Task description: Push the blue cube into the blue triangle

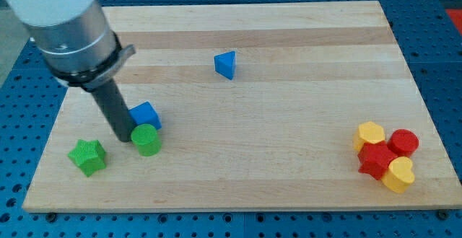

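Observation:
The blue cube sits at the view's lower left on the wooden board. The blue triangle lies up and to the right of it, well apart, near the board's upper middle. My tip rests on the board just left of the blue cube's lower corner and beside the green cylinder, which touches the cube's lower edge. The dark rod rises from the tip toward the view's upper left.
A green star-shaped block lies left of the tip. At the lower right a cluster holds a yellow hexagon, a red cylinder, a red star-like block and a yellow heart.

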Robot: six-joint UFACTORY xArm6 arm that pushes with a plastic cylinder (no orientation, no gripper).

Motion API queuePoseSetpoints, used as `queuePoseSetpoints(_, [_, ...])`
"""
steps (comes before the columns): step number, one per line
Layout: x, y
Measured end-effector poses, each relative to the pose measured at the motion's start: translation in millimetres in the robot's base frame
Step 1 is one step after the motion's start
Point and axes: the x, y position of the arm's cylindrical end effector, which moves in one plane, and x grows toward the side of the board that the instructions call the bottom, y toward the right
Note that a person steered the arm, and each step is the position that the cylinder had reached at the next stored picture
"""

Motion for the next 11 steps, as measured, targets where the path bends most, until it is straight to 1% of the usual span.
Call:
queuePoseSetpoints(1, [-18,25])
queuePoseSetpoints(2, [-47,37])
queuePoseSetpoints(4, [-94,36])
queuePoseSetpoints(6, [-127,76])
queuePoseSetpoints(7, [-127,99])
queuePoseSetpoints(8, [-121,102])
queuePoseSetpoints(9, [-83,102])
queuePoseSetpoints(10, [-42,115])
queuePoseSetpoints(11, [-38,159])
